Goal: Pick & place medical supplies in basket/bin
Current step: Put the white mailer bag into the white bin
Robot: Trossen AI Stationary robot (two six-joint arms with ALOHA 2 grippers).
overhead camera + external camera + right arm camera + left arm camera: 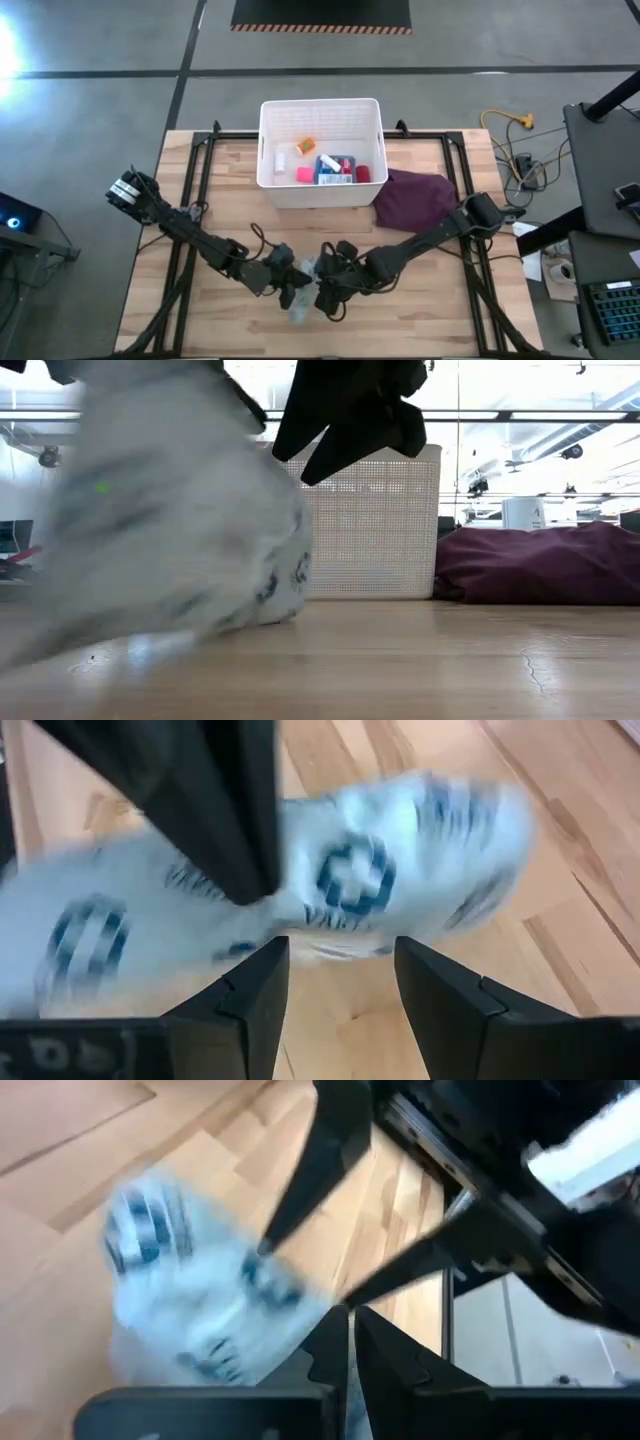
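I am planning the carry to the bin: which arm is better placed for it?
Left, probably. The left tool looks shut on the pale packet, while the right tool stands open near it, holding nothing. The white bin is equally far from both.

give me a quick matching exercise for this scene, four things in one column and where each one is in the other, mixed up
Things:
1. white bin
2. maroon cloth
3. pale printed packet
4. blue first-aid box

Places:
A. inside the bin
B. held up over the table's near half, between the two grippers
C. at the table's far edge, in the middle
D. on the table just right of the bin

Pairs: 1-C, 2-D, 3-B, 4-A

The left gripper and right gripper both meet at the packet.
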